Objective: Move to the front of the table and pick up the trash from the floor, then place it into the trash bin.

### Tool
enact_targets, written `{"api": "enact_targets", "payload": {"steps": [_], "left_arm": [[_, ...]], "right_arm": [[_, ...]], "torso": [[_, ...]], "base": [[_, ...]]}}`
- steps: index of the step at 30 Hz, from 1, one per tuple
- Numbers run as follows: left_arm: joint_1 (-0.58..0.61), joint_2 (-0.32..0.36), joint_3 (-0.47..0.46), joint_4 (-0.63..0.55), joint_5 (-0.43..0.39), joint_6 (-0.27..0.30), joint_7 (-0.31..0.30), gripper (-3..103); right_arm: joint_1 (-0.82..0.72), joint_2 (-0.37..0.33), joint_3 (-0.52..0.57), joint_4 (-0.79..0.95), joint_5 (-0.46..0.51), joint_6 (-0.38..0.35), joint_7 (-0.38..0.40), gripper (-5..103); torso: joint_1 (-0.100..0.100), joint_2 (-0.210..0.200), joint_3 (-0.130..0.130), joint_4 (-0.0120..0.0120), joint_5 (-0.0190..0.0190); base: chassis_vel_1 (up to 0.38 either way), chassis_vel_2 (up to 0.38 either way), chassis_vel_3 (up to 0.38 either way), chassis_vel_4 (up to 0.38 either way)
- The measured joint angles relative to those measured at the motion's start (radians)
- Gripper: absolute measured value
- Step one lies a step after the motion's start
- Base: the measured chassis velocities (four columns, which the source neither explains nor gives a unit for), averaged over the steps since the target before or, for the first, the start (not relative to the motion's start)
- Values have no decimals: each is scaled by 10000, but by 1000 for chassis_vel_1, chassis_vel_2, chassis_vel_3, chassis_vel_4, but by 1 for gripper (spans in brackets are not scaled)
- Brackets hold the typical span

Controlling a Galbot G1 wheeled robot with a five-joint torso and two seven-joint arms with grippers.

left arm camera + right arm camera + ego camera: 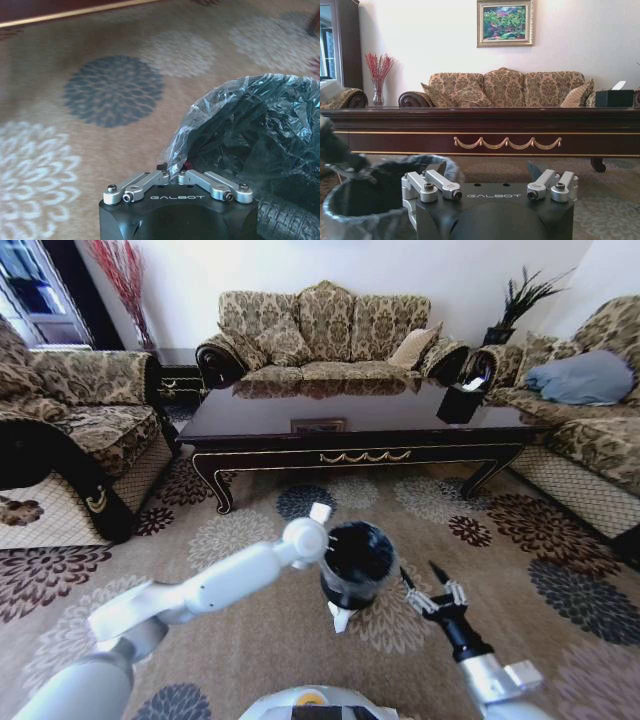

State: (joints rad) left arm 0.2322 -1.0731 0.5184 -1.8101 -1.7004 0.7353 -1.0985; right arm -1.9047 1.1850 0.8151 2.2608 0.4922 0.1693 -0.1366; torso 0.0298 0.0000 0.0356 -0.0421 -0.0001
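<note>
Moving the bin appears to be the step in hand: the bin [360, 562] is seen held up off the carpet [250, 540] at 12 o'clock from the robot, in front of the table [365, 455], with both arms brought to it. The left gripper [176, 175] is held at the bin's 9 o'clock rim, its fingers drawn together to a narrow gap against the liner [210, 107]; a small red bit is glimpsed between the tips, though it is the rim that is held, not the trash. The right gripper [432, 585] is moving at the bin's 3 o'clock, low above the floor, spread wide and holding nothing. By judgement, setting the bin down clear of the trash is called for next.
</note>
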Motion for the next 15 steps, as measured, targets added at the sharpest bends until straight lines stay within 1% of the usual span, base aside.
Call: {"api": "enact_targets", "payload": {"steps": [1,2,3,4,5,6,7,8,9,10,11,12,14,15], "left_arm": [[153,254,-208,-122,2,0,46,2],[450,611,-530,-320,13,0,147,2],[450,611,-530,-320,13,0,147,2],[796,953,-882,-505,68,0,291,2],[1277,1430,-1329,-726,193,0,452,2],[1609,1780,-1636,-870,294,0,582,2],[1609,1780,-1636,-870,294,0,582,2],[1843,2049,-1871,-976,355,0,694,2],[2298,2568,-2366,-1188,437,1,868,2],[2560,2827,-2686,-1274,472,1,949,2],[2954,3125,-3195,-1415,504,1,1057,2],[2954,3125,-3195,-1415,504,1,1057,2],[3463,3457,-3956,-1604,517,2,1217,2],[3641,3569,-4228,-1641,563,2,1345,2]], "right_arm": [[137,-281,45,-165,197,-81,-4,96],[305,-741,62,-437,369,-154,-35,99],[305,-741,62,-437,369,-154,-35,99],[442,-1162,32,-699,457,-195,-79,100],[601,-1620,-70,-1030,495,-233,-144,100],[713,-1938,-144,-1280,501,-255,-216,100],[713,-1938,-144,-1280,501,-255,-216,100],[822,-2182,-211,-1482,502,-275,-283,100],[1030,-2590,-335,-1847,516,-316,-397,100],[1156,-2824,-414,-2045,535,-348,-461,100],[1310,-3113,-513,-2293,562,-371,-539,100],[1310,-3113,-513,-2293,562,-371,-539,100],[1483,-3573,-647,-2718,600,-379,-709,100],[1458,-3744,-645,-2918,600,-371,-814,100]], "torso": [[-1,0,0,2,1],[0,0,0,0,0],[0,0,0,0,0],[0,0,0,0,-2],[0,-1,1,-3,-1],[0,0,1,4,-2],[0,0,1,4,-2],[0,0,1,0,-2],[0,-1,1,3,-3],[0,-1,1,5,0],[0,0,1,7,1],[0,0,1,7,1],[0,0,1,14,-1],[-1,0,0,9,1]], "base": [[0,0,0,0],[0,0,0,0],[0,0,0,0],[0,0,0,0],[0,0,0,0],[0,0,0,0],[0,0,0,0],[0,0,0,0],[0,0,0,0],[0,0,0,0],[0,0,0,0],[0,0,0,0],[0,0,0,0],[0,0,0,0]]}}
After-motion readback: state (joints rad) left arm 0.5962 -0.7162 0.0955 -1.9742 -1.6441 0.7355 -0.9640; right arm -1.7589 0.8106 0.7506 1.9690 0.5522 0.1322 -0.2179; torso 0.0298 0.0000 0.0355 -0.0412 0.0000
